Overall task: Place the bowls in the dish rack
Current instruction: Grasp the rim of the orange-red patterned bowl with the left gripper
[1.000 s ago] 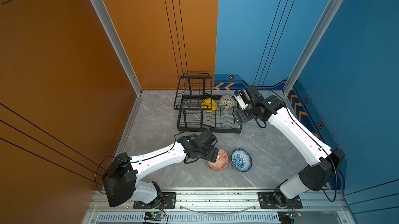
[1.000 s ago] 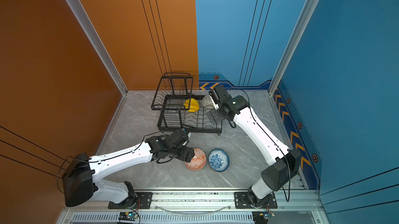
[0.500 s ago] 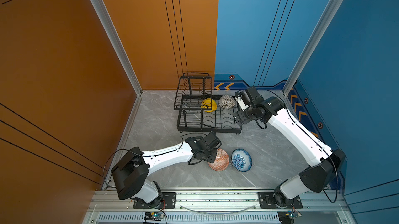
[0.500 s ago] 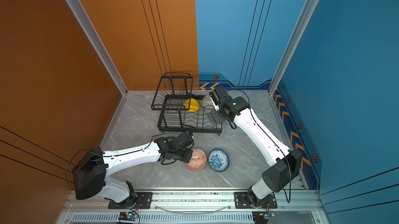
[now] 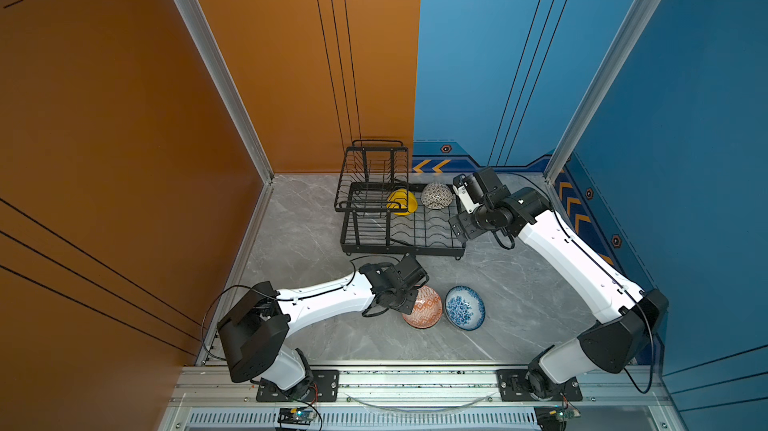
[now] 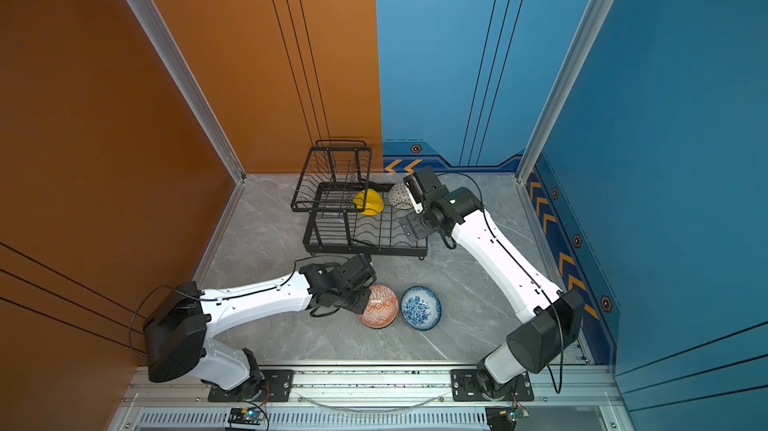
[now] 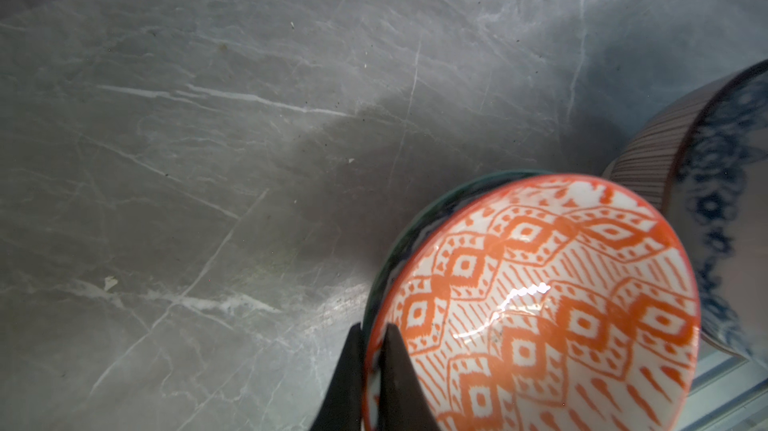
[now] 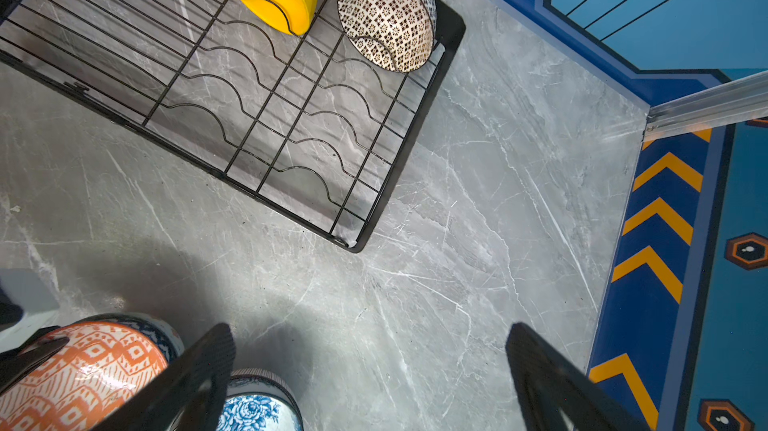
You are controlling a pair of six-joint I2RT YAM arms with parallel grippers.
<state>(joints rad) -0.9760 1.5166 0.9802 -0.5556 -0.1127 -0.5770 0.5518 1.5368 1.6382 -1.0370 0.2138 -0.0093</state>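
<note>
Left gripper (image 7: 372, 339) pinching orange-white bowl (image 7: 540, 304), right gripper (image 8: 370, 331) — jaws wide

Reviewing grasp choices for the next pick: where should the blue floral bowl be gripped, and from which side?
Probably the rim, one finger inside and one outside, from above on the side away from the orange bowl. The blue floral bowl sits mouth-up, and the orange bowl, held at its rim by the shut left gripper, crowds the other side.

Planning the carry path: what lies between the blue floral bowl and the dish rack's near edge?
Nothing: bare grey tabletop runs from the blue floral bowl to the dish rack, seen in both top views.
</note>
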